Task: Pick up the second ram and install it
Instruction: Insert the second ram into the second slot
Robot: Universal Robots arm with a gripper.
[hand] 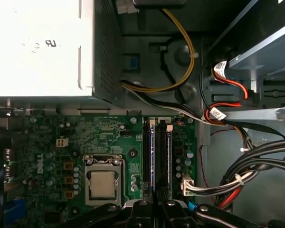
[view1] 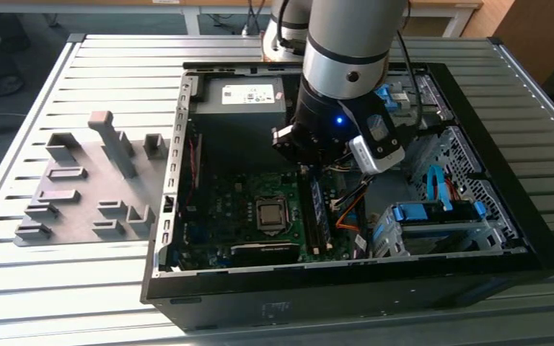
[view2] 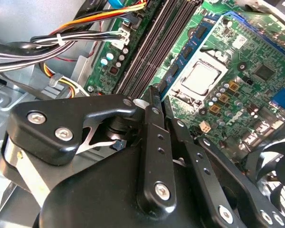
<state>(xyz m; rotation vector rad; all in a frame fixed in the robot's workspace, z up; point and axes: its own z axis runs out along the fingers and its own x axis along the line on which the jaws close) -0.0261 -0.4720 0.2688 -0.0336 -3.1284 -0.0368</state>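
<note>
The second ram (view2: 183,61) is a thin blue-green board with dark chips. It runs away from my fingertips along the long black slots (view2: 149,52) of the green motherboard (view2: 247,95). In the first wrist view the second ram (hand: 153,156) shows edge-on as a thin bluish line between the slots (hand: 146,156). My gripper (view2: 154,95) is shut on its near end; the gripper (hand: 154,203) sits right over the slot row. In the exterior view the gripper (view1: 308,169) is low inside the open computer case (view1: 354,281), above the ram (view1: 319,210). Whether the stick is fully seated I cannot tell.
The grey power supply (hand: 38,47) lies beyond the slots, and the processor socket (hand: 103,184) is beside them. Bundled cables (hand: 237,180) and a blue drive cage (view1: 431,216) crowd the other side. A grey holder tray (view1: 89,187) with upright posts sits outside the case, on the exterior view's left.
</note>
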